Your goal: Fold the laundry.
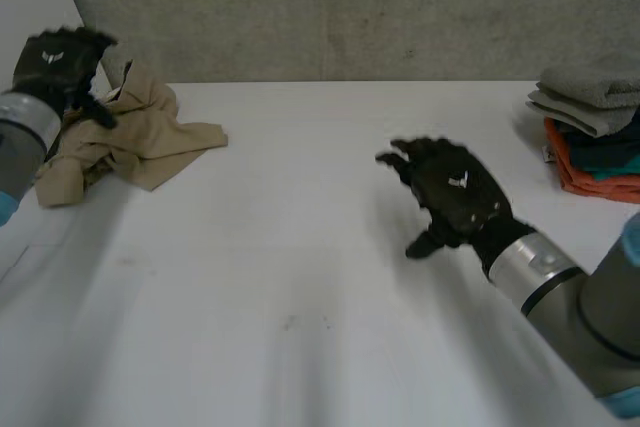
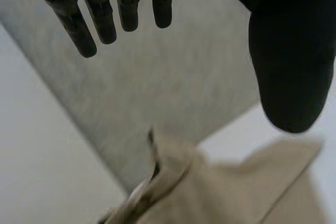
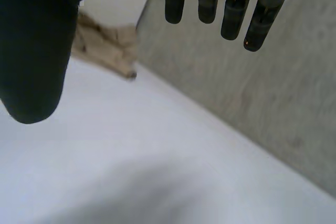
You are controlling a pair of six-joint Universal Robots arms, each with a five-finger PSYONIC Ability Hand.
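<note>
A crumpled tan garment (image 1: 130,137) lies at the table's far left corner. My left hand (image 1: 58,67) hovers over its left part, open, fingers (image 2: 100,17) straight with nothing between them and the thumb; under the palm the tan garment (image 2: 220,192) rises in a peak. My right hand (image 1: 455,192) hangs open above the middle right of the table, holding nothing. Beyond its fingers (image 3: 210,1) the tan garment (image 3: 107,45) shows far off by the wall.
A stack of folded laundry (image 1: 595,132) sits at the far right edge: grey on top, dark teal and orange below. A grey wall (image 1: 340,7) runs behind the white table (image 1: 280,277).
</note>
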